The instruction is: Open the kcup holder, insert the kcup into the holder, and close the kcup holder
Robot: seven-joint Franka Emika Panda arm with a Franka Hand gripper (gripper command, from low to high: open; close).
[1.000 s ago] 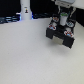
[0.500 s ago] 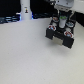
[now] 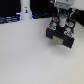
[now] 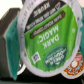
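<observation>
Exterior view: black boxy kcup holder with grey-fronted drawers [image 3: 61,34] on a white tabletop [image 3: 30,57], toward the exterior view's right. Round pods with pale lids [image 3: 54,23] seated in slots on its top. Front of holder looks pulled out toward the camera, blur too heavy to be sure. White-and-grey Panda gripper [image 3: 63,16] directly above the holder's top, low over the pod slots. Small round item with a green-white look [image 3: 63,21] held between the fingertips, touching or nearly touching the holder top; too small to settle which. Tall white bottle-like post [image 3: 25,8] upright at the far edge, well apart from the holder, toward the exterior view's left. Dark backdrop behind the table.

Wrist view: bright green kcup with white patches [image 4: 48,41] fills most of the frame, foil lid facing the camera, print reading "DARK MAGIC". Lid rim white, round, tilted. Second pod with orange-brown lid [image 4: 76,65] just beside it, partly cut off. Dark teal-black shape [image 4: 9,45] on the other side, blurred. Teal-padded fingers at the left and right of the kcup.

Gripper state: clamped on the kcup; jaws visible on both sides of it in the wrist view.
</observation>
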